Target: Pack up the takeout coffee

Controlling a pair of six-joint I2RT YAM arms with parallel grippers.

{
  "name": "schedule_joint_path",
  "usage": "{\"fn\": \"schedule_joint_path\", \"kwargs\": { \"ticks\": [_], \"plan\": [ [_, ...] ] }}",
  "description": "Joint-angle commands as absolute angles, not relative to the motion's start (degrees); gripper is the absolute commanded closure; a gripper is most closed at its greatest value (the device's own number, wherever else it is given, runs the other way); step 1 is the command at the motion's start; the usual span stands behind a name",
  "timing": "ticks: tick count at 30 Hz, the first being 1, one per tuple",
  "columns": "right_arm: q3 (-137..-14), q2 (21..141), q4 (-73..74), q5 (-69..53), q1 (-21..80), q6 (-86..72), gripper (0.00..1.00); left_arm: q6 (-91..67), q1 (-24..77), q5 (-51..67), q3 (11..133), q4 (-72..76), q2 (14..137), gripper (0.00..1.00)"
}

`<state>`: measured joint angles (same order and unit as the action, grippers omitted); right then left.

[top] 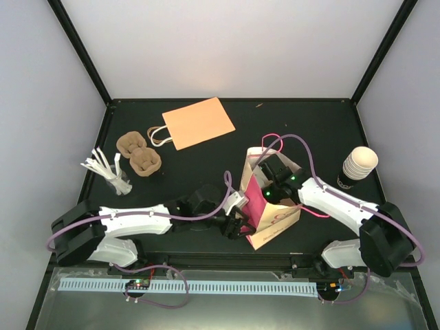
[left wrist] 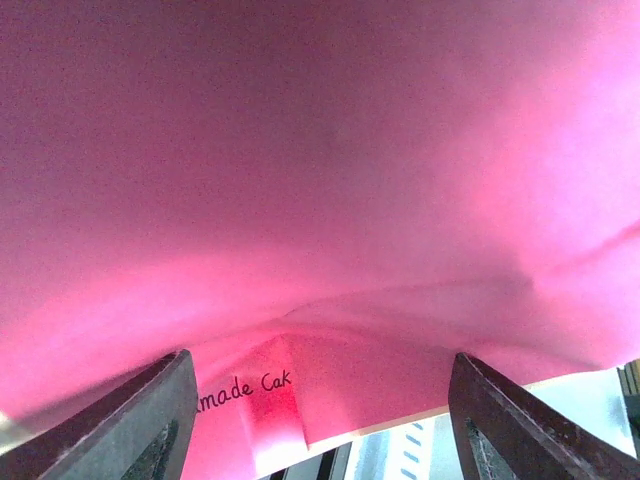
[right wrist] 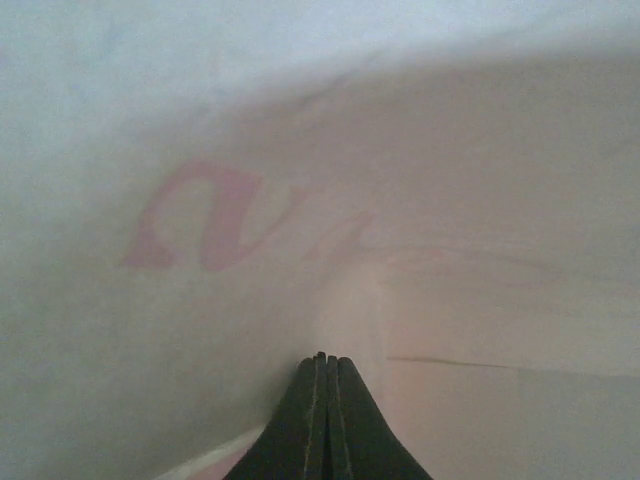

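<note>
The left tool [left wrist: 320, 425] gapes wide open at the pink side of the paper bag [top: 278, 221], the right tool [right wrist: 322, 365] sits fully closed inside it, and a stack of paper cups [top: 359, 167] stands upright on the surface [top: 206, 165], well apart at the right.

The right gripper [right wrist: 322, 358] sits at the bottom middle, its two dark fingers pressed flat together and tapering to a point. Pale, whitish paper [right wrist: 450, 180] fills everything beyond it, close and blurred. Faint pink lettering [right wrist: 200, 225] shows on the left, and a thin crease [right wrist: 470, 363] runs across the lower right.
</note>
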<state>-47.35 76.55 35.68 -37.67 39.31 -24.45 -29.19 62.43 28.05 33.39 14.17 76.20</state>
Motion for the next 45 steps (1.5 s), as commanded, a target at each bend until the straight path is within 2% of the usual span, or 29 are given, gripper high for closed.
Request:
{"fn": "schedule_joint_path", "kwargs": {
  "ticks": [1, 6, 9, 19, 26, 34, 39, 45],
  "plan": [
    [-50.28, 74.74, 34.4, -35.73, 38.27, -23.97, 0.99, -29.85, 63.47, 23.93, 32.8, 11.97, 72.23, 0.28],
    [-52.56, 75.34, 42.57, -25.54, 38.36, -17.63, 0.99, -29.78, 63.49, 18.86, 30.6, 8.13, 69.53, 0.31],
    [-52.74, 74.94, 43.72, -24.14, 38.48, -16.69, 0.99, -29.21, 63.5, 19.7, 29.37, 9.74, 70.37, 0.34],
    [-53.41, 74.81, 44.14, -21.85, 38.82, -15.51, 0.99, -21.79, 65.8, 21.11, 28.9, 16.32, 72.99, 0.36],
    [-52.54, 75.25, 44.33, -20.47, 38.93, -15.31, 0.99, -22.27, 67.17, 17.91, 30.66, 19.52, 77.6, 0.3],
    [-51.97, 75.11, 43.27, -21.27, 38.87, -15.88, 0.99, -23.55, 69.72, 9.72, 32.98, 17.79, 78.91, 0.6],
    [-51.36, 74.72, 42.98, -21.34, 38.93, -15.99, 0.99, -24.3, 70.81, 6.26, 33.06, 17.45, 78.09, 0.59],
    [-50.51, 74.58, 42.8, -21.37, 38.87, -15.92, 0.99, -24.33, 71.1, 5.27, 33.72, 16.46, 77.67, 0.82]
  ]
}}
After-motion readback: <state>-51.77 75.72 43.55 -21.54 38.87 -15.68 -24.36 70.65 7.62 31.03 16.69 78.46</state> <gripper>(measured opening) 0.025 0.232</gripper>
